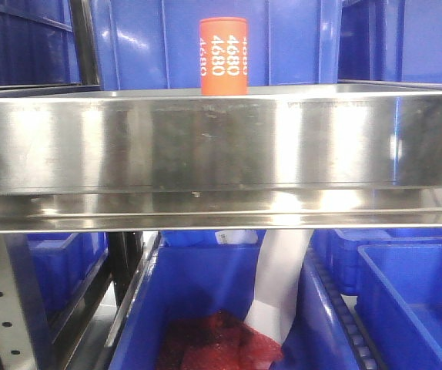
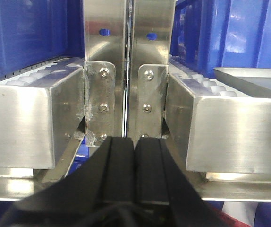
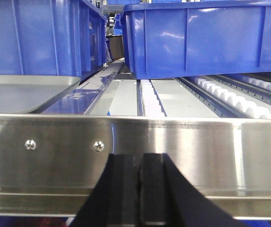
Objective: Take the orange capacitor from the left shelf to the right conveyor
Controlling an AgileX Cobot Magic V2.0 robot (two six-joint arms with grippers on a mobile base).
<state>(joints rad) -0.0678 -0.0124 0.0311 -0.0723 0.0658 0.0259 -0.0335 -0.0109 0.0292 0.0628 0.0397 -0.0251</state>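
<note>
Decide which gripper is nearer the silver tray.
Right, probably. The tray lies just behind the shelf lip, slightly left of the right gripper. From the left gripper, facing the uprights, it sits farther off to the right.

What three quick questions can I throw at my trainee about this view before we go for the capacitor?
1. True or false: the orange capacitor lies on its side on the left shelf.
2. Which number is printed on the capacitor? A) 4680 B) 2170 C) 1865
3. Fill in: the left pincer and the right pincer are both ____ (open/shut), holding nothing.

Key: 1 false, it stands upright; 2 A; 3 shut.
</note>
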